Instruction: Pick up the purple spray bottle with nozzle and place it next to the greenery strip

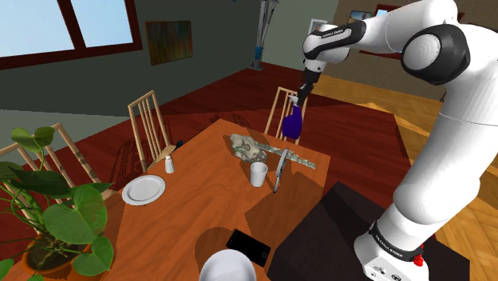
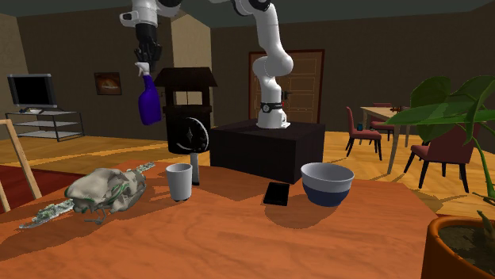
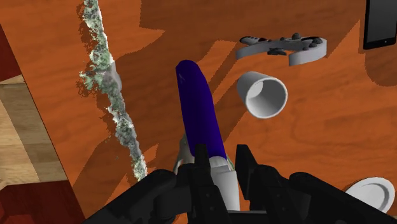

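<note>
Pinched in the black pincer (image 3: 219, 159), by its white neck: the purple spray bottle (image 3: 200, 111), hanging clear above the orange wood-grained desk (image 3: 318, 140), body pointing down. Below on the desk, a pale greenery strip (image 3: 108, 95) to one side of the bottle, a white cup (image 3: 262, 95) to the other. Past the cup, a grey tool (image 3: 283, 48) and a black phone (image 3: 380, 25). From the shoulder view: a white plate (image 1: 144, 189), a leafy plant (image 1: 56, 207), slatted chairs (image 1: 148, 128), a window (image 1: 64, 24), red-brown floor (image 1: 231, 88). From the second exterior view: a blue-sided bowl (image 2: 327, 184), a crumpled grey-green bundle (image 2: 103, 192) on the strip, a television (image 2: 30, 89) on a stand.
</note>
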